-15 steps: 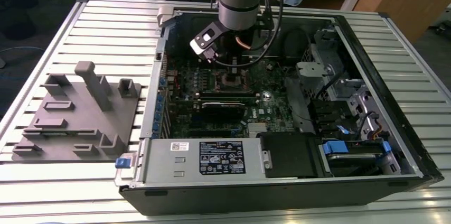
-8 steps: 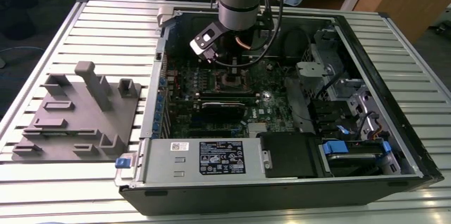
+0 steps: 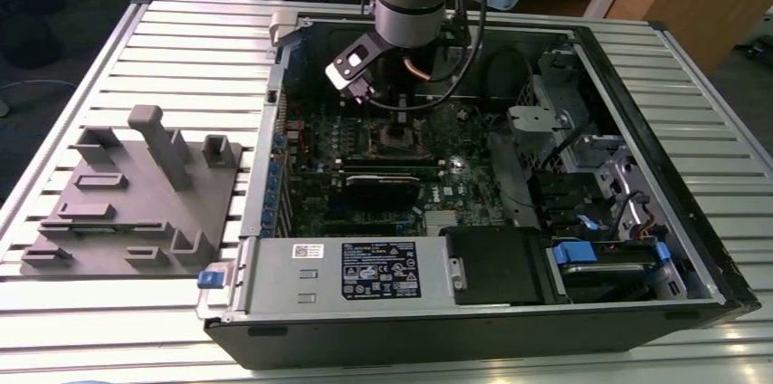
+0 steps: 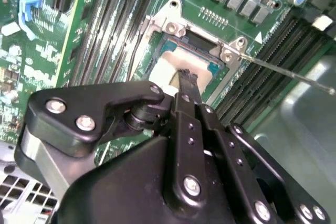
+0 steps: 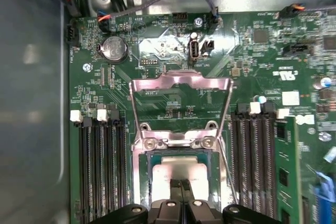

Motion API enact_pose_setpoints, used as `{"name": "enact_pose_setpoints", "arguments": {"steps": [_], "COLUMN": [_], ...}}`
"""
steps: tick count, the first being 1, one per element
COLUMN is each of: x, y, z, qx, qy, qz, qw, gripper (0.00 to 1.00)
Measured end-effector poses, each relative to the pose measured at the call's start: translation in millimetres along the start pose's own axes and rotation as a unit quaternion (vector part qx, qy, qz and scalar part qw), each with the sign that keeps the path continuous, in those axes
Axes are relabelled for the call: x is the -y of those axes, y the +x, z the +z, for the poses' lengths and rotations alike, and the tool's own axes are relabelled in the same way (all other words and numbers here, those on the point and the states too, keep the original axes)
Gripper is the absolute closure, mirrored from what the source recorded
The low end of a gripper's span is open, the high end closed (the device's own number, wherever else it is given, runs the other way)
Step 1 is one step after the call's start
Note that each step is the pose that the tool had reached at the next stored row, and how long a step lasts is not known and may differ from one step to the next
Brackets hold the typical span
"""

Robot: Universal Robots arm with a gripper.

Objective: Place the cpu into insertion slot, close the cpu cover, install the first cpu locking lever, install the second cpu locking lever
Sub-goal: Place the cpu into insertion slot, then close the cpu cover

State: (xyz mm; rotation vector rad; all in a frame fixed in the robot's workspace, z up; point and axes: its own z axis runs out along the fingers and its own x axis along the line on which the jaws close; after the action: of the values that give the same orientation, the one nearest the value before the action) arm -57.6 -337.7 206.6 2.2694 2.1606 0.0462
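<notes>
Open computer case [image 3: 707,248] lies on its side on the slatted worktop [image 3: 181,40]; a grey moulded fixture [image 3: 133,194] sits beside it on the exterior view's left. The arm [image 3: 411,4] reaches down over the far part of the green motherboard [image 3: 465,180]. In the first wrist view the cpu cover [image 5: 181,82] is swung up and back, well clear of the insertion slot [image 5: 149,177]. The cpu [image 5: 178,169], pale top up, lies flat inside the slot's rim between the banks of black memory slots [image 5: 102,166]. Claw [image 5: 180,183]: both fingers are drawn together, with nothing seen between them, and the tips sit over the near half of the cpu. I cannot tell whether they touch it. The second wrist view shows the claw [image 4: 186,80] just beside the cpu [image 4: 164,72], and one thin locking lever [image 4: 289,74] sticks out free of the socket.
</notes>
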Motion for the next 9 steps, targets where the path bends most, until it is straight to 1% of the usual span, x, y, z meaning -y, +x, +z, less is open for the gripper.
{"name": "enact_pose_setpoints", "arguments": {"steps": [3, 7, 9], "x": [-0.1, -0.2, -0.2], "y": [0.0, 0.1, 0.1], "z": [-6.3, -7.0, -8.7], "qx": [0.0001, 0.0001, 0.0001], "qy": [0.0001, 0.0000, 0.0001], "qz": [0.000, 0.000, 0.000], "qw": [1.00000, 1.00000, 1.00000], "gripper": [0.89, 0.89, 0.89]}}
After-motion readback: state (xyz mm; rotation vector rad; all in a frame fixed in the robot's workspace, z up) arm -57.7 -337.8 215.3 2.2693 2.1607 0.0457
